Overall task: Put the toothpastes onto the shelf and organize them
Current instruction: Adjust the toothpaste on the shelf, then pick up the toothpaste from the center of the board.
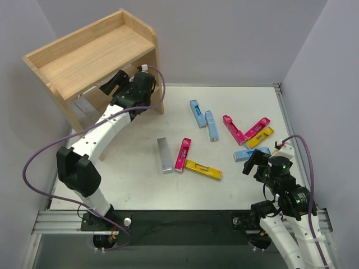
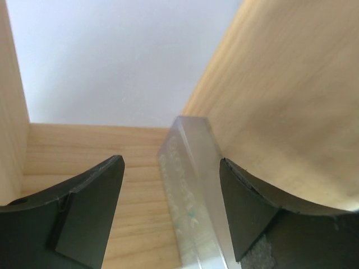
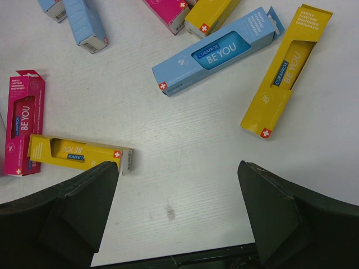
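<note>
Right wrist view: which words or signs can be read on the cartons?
"CURAPROX BE YOU": light blue carton.
"CURAPROX BE YOU": magenta carton.
"BE YOU": right yellow carton.
"BE YOU", upside down: lower yellow carton.
White cross on red: near one end of each.
Small print is too blurred to read.

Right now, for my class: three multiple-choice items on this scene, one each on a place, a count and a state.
1. Where is the left gripper? A parked at its base; B inside the shelf, below its top; C above the shelf.
2. How many light blue toothpastes lie on the table? A one; B three; C five.
3. The right gripper is: A open, empty; B shut on a carton; C shut, empty.
B: wood surrounds its fingers. B: three show from above. A: fingers apart, nothing between.
</note>
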{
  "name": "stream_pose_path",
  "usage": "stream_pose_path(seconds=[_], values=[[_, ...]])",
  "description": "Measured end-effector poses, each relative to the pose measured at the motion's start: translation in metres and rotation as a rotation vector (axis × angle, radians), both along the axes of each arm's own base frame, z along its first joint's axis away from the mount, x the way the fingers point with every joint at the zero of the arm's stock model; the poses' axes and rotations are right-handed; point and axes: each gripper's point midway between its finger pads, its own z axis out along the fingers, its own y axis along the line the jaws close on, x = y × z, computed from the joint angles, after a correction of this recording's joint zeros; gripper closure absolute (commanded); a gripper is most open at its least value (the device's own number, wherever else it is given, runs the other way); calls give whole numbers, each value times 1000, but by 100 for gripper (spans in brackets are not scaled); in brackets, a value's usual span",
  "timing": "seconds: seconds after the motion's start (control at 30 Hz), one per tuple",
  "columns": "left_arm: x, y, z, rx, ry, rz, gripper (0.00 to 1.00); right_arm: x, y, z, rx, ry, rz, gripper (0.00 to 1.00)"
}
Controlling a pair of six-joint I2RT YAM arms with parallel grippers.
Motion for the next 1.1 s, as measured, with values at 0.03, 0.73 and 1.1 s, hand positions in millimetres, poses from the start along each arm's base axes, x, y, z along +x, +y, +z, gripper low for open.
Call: stream_pose_path(seconds=[0.03, 0.73, 1.1], values=[[0, -9, 3, -20, -8, -26, 20, 0, 0, 0, 0, 0, 0, 7], [-103, -171, -57, -770, -51, -275, 21, 0, 1, 0, -2, 1, 7, 7], [-145, -185, -186, -1281, -7, -43, 15, 0, 9, -6, 13, 44, 48, 3]])
